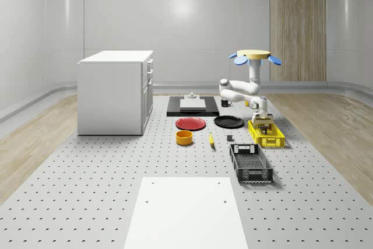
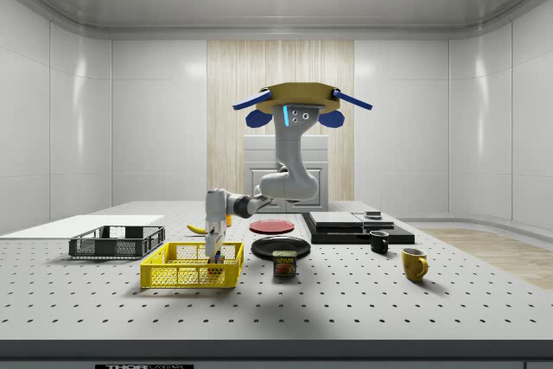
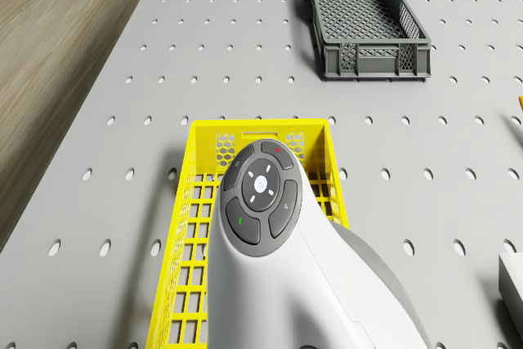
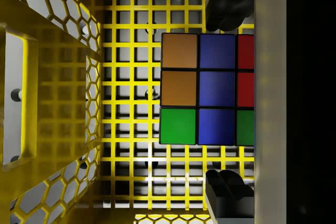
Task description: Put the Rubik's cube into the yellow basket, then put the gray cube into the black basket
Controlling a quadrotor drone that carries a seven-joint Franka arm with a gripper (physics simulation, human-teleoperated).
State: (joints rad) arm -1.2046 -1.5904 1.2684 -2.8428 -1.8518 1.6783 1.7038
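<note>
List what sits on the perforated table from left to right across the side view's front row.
Black mesh basket → yellow plastic basket → small labelled can → black mug → yellow mug.

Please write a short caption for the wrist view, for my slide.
Rubik's cube between the tool fingers, inside the yellow basket.

yellow plastic mesh basket (image 4: 63, 103): honeycomb walls, square-grid floor | scrambled Rubik's cube (image 4: 205, 88): orange, blue, green, red squares, black seams | dark, perhaps charcoal, lattice basket (image 3: 362, 18) | white arm, yellow-topped drone (image 2: 294, 98), blue rotors
</note>
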